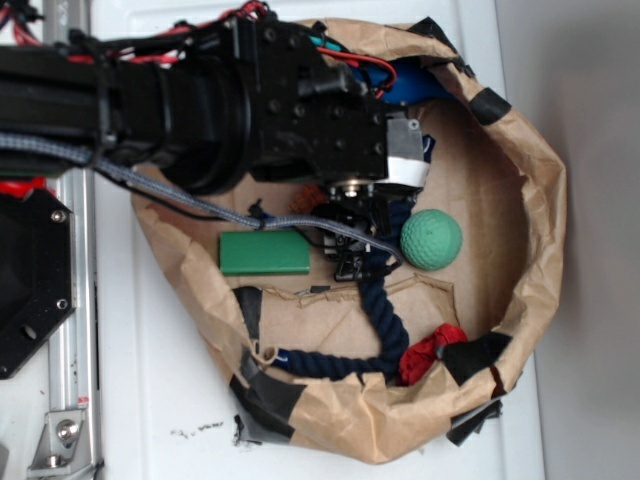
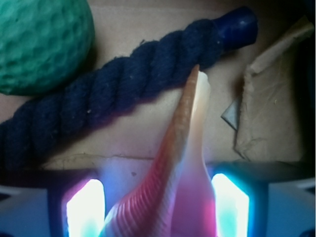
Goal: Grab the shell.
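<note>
Rope crosses at shell tip, ball just behind it; bare paper btwn rope and fingers.

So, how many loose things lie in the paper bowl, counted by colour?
Green: 2, the block and the ball
Navy: 1, the rope
Orange: 1, the shell, between the gripper fingers
Red: 1, a cloth piece
Bright blue: 1, a thing at the back edge
Total: 6

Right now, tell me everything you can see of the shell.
The shell shows best in the wrist view: glossy, orange-pink, with fine ridges low down and a long smooth tail tapering to a point. It lies between the glowing fingers, tail pointing away, tip at the dark blue rope; contact there is unclear. Whether the fingers press it cannot be told. In the exterior view the arm hides all but an orange bit of it.
</note>
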`<state>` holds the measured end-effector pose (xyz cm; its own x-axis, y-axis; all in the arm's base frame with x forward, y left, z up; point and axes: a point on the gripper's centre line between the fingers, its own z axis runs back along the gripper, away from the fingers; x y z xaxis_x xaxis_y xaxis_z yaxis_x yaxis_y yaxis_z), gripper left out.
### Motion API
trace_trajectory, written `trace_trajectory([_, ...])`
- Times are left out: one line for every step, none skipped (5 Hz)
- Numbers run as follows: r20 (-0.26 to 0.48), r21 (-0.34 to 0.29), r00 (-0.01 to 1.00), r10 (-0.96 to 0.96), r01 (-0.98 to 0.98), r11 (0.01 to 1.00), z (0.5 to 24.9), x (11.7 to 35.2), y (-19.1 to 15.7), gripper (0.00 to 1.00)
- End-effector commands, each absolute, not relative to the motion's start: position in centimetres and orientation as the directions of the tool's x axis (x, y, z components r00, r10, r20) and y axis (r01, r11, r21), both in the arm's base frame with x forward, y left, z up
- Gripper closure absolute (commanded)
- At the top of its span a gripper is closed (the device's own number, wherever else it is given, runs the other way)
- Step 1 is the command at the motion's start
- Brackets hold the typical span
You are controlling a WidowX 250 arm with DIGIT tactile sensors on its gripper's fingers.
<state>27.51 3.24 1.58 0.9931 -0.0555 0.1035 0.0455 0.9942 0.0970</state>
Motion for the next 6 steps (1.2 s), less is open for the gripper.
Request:
trace_trajectory([0.128, 0.096, 0.989, -0.068, 0.056, 0.994, 2.6, 27.5, 3.0, 1.0])
trace_trajectory([0.132, 0.07, 0.989, -0.066, 0.057, 0.996, 4.2, 27.5, 3.2, 1.0])
trace_trajectory([0.122, -0.006, 0.99, -0.069, 0.07, 0.997, 9.2, 27.0, 1.9, 1.0])
trace_trajectory([0.096, -0.02, 0.995, -0.036, 0.038, 0.999, 14.2, 26.4, -0.2, 1.0])
trace_trajectory([0.074, -0.05, 0.995, -0.063, 0.067, 0.996, 18.2, 26.0, -1.5, 1.0])
trace_trajectory([0.114, -0.036, 0.992, -0.045, 0.049, 0.998, 17.5, 25.6, -1.2, 1.0])
